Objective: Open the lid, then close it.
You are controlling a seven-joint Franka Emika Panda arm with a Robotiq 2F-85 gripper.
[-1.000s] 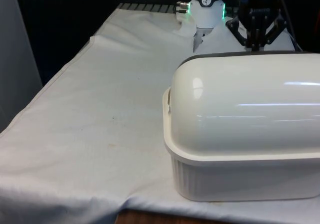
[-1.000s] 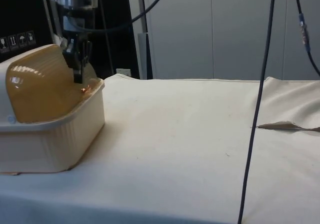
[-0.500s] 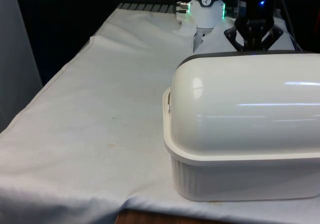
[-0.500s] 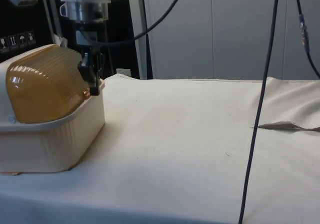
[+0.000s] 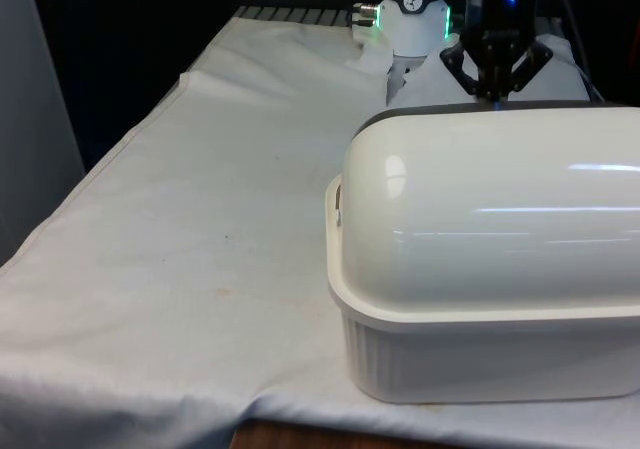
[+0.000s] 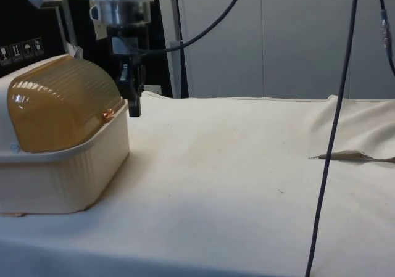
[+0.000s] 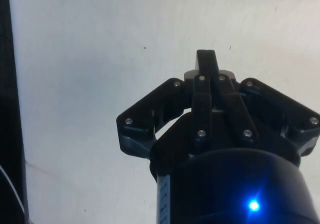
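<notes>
The cream bread box (image 5: 480, 359) sits on the white cloth (image 5: 200, 219) with its amber roll-top lid (image 6: 58, 113) pulled down shut, so whatever's inside is hidden. The gripper (image 6: 134, 107) hangs just beside the box's front edge, fingers pressed together, holding nothing.

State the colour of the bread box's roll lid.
Translucent amber with fine ribs, on the lid; the side view shows it best.
</notes>
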